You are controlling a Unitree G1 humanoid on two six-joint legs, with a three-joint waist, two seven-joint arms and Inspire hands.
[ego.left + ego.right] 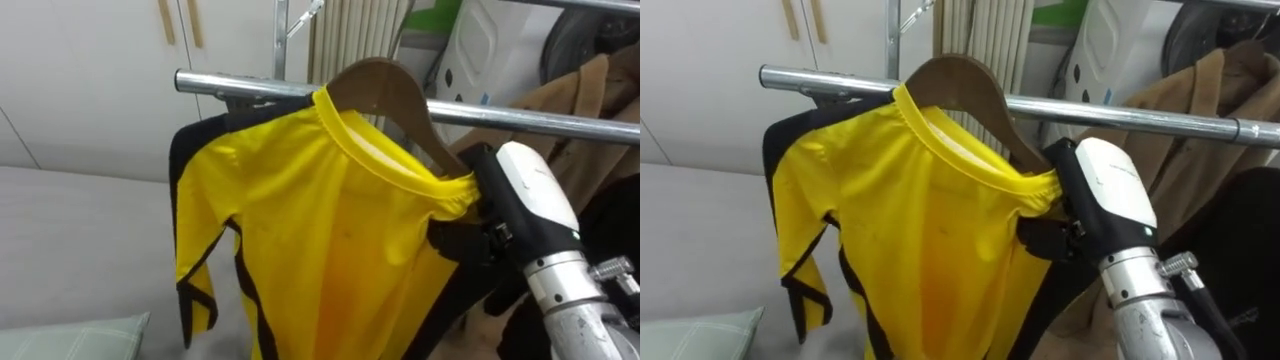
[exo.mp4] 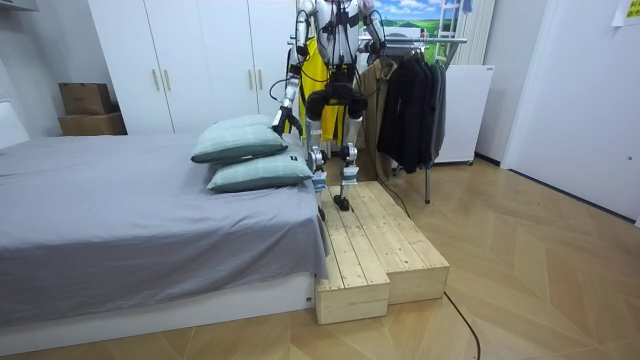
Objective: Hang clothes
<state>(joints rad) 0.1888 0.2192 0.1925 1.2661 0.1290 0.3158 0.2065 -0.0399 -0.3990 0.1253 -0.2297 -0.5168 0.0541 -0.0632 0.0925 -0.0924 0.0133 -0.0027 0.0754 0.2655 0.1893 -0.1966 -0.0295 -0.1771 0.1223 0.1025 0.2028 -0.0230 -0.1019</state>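
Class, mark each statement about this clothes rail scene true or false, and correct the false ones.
1. The shirt on the hanger is yellow with black trim. True.
2. The hanger is bent wire. False: it is brown wood.
3. A brown coat hangs at the metal rail, on the shirt's right. True.
4. The robot stands on the bed. False: it stands on a wooden platform beside the bed, facing the rail.
5. The right hand hangs down by the robot's side. False: it is raised beside the shirt's shoulder.
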